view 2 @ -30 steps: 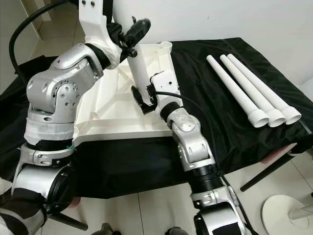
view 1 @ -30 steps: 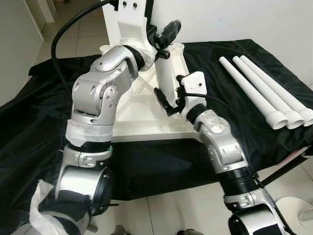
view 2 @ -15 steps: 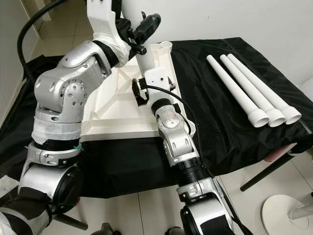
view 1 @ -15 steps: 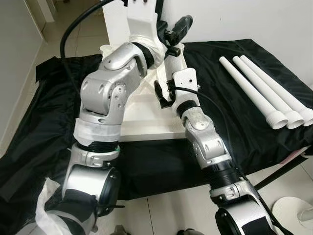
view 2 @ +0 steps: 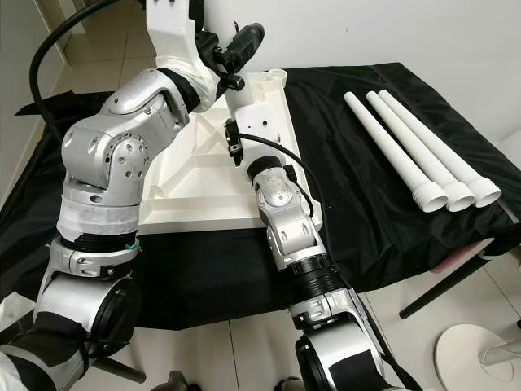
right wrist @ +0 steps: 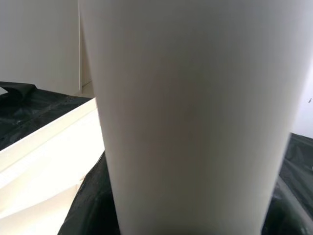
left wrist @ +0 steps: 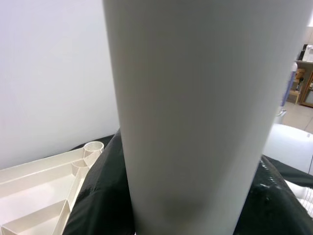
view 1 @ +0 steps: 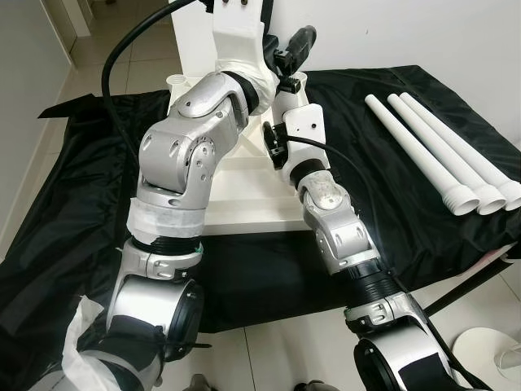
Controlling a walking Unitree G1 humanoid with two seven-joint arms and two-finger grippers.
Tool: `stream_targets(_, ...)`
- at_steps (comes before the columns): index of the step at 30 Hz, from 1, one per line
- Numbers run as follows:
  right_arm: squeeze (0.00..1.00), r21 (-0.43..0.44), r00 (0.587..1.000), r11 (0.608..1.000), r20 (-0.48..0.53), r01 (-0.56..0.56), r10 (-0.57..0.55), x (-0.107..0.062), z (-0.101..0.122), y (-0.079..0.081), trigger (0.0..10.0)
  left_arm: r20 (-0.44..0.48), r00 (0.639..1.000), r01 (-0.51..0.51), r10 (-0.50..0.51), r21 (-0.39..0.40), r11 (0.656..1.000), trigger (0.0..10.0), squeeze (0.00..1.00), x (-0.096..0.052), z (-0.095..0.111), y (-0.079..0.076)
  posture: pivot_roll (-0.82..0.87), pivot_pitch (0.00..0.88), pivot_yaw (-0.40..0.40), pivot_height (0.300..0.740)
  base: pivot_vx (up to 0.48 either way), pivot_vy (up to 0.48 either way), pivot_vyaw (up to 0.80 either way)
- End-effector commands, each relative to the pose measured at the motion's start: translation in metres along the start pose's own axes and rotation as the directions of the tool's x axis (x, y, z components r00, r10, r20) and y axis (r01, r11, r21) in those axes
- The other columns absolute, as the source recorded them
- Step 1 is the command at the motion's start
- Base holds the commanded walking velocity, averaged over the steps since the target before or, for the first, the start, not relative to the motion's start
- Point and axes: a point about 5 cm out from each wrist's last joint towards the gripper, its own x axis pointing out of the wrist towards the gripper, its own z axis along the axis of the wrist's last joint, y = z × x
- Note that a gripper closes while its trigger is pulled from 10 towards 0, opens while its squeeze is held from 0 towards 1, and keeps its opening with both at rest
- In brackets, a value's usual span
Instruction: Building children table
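The black cloth (view 1: 65, 204) covers the whole work surface, probably to protect the white parts from scratches. On it, at the far left of the middle, lies the tabletop (view 2: 195, 183) of the children table, turned upside down so that its ribs and corner sockets face up; 1 socket (left wrist: 93, 147) is seen at a far corner.

The left gripper (view 1: 295, 47) is raised high and its jaws are closed on the upper part of a leg (view 2: 242, 102), which stands nearly upright, a little tilted, over the right side of the tabletop. This high hold seems to steer the leg. Just below, the right gripper (view 1: 273, 147) has its jaws on the lower part of the same leg, I think to keep it steady while its end goes into a socket. Both wrist views look straight at the white tube from very close.

To the right, 3 legs (view 1: 440, 155) lie side by side on the cloth, well apart from the tabletop, waiting for their turn. So I judge that the build is at an early step.
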Motion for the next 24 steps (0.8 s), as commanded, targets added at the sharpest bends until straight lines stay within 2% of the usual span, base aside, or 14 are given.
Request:
stream_targets(1, 0.0, -0.001, 1.0, 1.0, -0.028, 0.006, -0.006, 0.001, -0.006, 0.0, 0.0, 0.04, 0.998, -0.042, 0.041, 0.019, 0.999, 10.0, 0.0, 0.0, 0.011, -0.001, -0.04, 0.019, 0.021, 0.74, 0.0, 0.0, 0.0)
stream_targets(5, 0.0, -0.001, 0.999, 1.0, -0.043, 0.018, -0.018, 0.001, -0.008, -0.001, 0.0, 0.036, 0.998, -0.05, 0.049, 0.033, 0.998, 10.0, 0.0, 0.0, 0.012, -0.001, -0.04, 0.019, 0.022, 0.74, 0.0, 0.0, 0.0)
stream_targets(6, 0.0, 0.004, 0.998, 1.0, -0.051, 0.025, -0.025, 0.002, -0.009, -0.001, 10.0, 0.043, 0.998, -0.046, 0.043, 0.063, 0.997, 10.0, 0.0, 0.0, 0.013, -0.002, -0.04, 0.02, 0.022, 0.74, 0.0, 0.0, 0.0)
stream_targets(7, 0.0, 0.008, 0.998, 1.0, -0.055, 0.029, -0.028, 0.002, -0.009, -0.002, 10.0, 0.048, 0.998, -0.042, 0.038, 0.084, 0.996, 10.0, 0.0, 0.0, 0.014, -0.002, -0.04, 0.02, 0.022, 0.74, 0.0, 0.0, 0.0)
stream_targets(9, 0.0, 0.02, 0.998, 0.999, -0.058, 0.035, -0.034, 0.002, -0.009, -0.003, 10.0, 0.054, 0.998, -0.035, 0.031, 0.079, 0.996, 10.0, 0.0, -0.001, 0.014, -0.003, -0.04, 0.021, 0.022, 0.74, 0.0, 0.0, 0.0)
stream_targets(10, 0.0, 0.027, 0.998, 0.999, -0.058, 0.039, -0.037, 0.002, -0.009, -0.003, 10.0, 0.06, 0.998, -0.028, 0.025, 0.059, 0.998, 10.0, 1.0, -0.001, 0.014, -0.004, -0.04, 0.024, 0.023, 0.74, 0.0, 0.0, 0.0)
stream_targets(16, 0.0, 0.122, 0.996, 0.991, -0.075, 0.063, -0.054, 0.003, -0.01, -0.006, 10.0, 0.079, 0.997, 0.003, -0.003, 0.001, 1.0, 10.0, 1.0, -0.003, 0.014, -0.008, -0.03, 0.029, 0.023, 0.74, 0.0, 0.0, 0.0)
stream_targets(17, 0.0, 0.15, 0.994, 0.985, -0.082, 0.082, -0.071, 0.003, -0.011, -0.01, 10.0, 0.084, 0.996, 0.02, -0.018, -0.021, 1.0, 10.0, 0.0, -0.003, 0.014, -0.01, -0.04, 0.032, 0.023, 0.74, 0.0, 0.0, 0.0)
stream_targets(19, 0.0, 0.181, 0.991, 0.977, -0.092, 0.117, -0.101, 0.004, -0.011, -0.018, 10.0, 0.108, 0.993, 0.059, -0.054, -0.045, 0.997, 10.0, 0.0, -0.005, 0.015, -0.013, -0.04, 0.033, 0.023, 0.74, 0.0, 0.0, 0.0)
stream_targets(24, 0.0, 0.201, 0.987, 0.969, -0.101, 0.145, -0.127, 0.004, -0.012, -0.025, 10.0, 0.135, 0.987, 0.099, -0.091, -0.053, 0.994, 10.0, 0.0, -0.009, 0.015, -0.017, -0.04, 0.036, 0.026, 0.74, 0.0, 0.0, 0.0)
